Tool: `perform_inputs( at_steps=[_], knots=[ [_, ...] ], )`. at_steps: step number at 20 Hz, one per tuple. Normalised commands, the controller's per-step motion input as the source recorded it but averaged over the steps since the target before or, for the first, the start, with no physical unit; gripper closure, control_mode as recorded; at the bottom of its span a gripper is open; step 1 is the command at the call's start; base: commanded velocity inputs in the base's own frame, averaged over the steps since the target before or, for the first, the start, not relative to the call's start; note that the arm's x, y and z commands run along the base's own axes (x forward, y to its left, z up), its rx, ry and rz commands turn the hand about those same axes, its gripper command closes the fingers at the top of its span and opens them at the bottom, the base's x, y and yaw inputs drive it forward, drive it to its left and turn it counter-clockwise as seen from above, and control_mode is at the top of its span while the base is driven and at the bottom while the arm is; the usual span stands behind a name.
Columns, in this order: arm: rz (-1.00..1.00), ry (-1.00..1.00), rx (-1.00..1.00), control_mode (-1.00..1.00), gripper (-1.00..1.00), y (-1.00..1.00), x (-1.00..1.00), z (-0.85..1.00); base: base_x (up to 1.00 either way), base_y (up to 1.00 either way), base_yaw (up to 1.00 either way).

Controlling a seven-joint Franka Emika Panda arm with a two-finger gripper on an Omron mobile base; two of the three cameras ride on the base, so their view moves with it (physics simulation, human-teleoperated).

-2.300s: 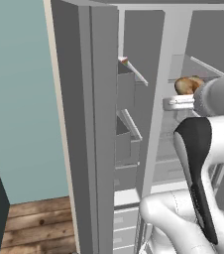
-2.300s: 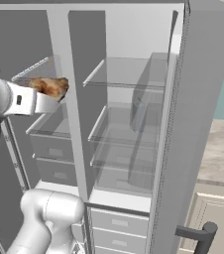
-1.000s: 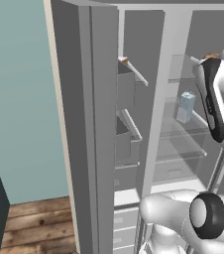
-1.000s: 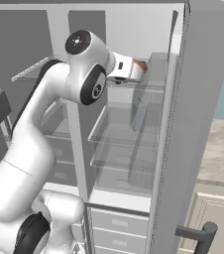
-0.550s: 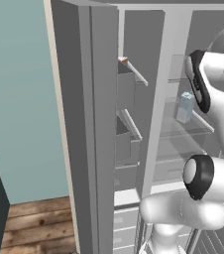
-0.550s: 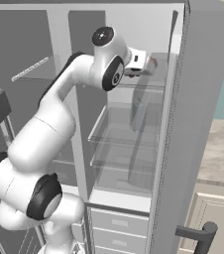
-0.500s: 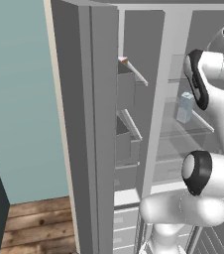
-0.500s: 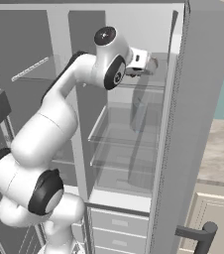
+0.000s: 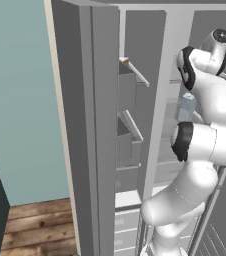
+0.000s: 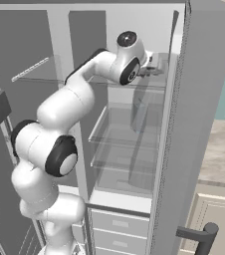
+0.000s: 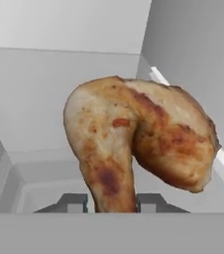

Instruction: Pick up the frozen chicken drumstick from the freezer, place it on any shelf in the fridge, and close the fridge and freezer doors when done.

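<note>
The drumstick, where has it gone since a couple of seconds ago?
The pincer carried the drumstick from the freezer side across into the fridge, up by the top shelf. It is still gripped, not set down. Both doors remain open, and the blue carton has not moved.

The frozen chicken drumstick (image 11: pixel 134 149) looks rough and lumpy, brown-orange with a faint greasy sheen. The fridge (image 10: pixel 129 149) has clear, glossy glass shelves; beside it, the freezer (image 9: pixel 127 130) shows matt grey plastic bins. The fridge and freezer doors (image 9: pixel 87 125) look smooth, matt grey. Below the freezer's door lies wood-plank floor (image 9: pixel 35 230).
</note>
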Motion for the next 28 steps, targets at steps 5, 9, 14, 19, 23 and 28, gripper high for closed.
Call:
perform_inputs(
  at_steps=[5, 9, 14, 19, 23, 28],
  knots=[
    [0.02, -0.01, 0.0, -1.0, -1.0, 0.0, 0.63, -0.07, 0.0, 0.0, 0.0],
    [0.0, 0.0, 0.0, -1.0, -1.0, 0.04, -0.12, 0.0, 0.0, 0.0, 0.0],
    [0.0, -0.06, 0.0, -1.0, -1.0, 0.32, -0.91, -0.08, 0.0, 0.0, 0.0],
    [0.0, -0.19, 0.0, -1.0, -1.0, 0.66, -1.0, -0.52, 0.0, 0.0, 0.0],
    [0.0, -0.23, 0.0, -1.0, -1.0, 0.67, -1.0, -0.53, 0.0, 0.0, 0.0],
    [0.0, -0.08, 0.01, -1.0, -1.0, 0.45, -1.0, -0.22, 0.0, 0.0, 0.0]
  ],
)
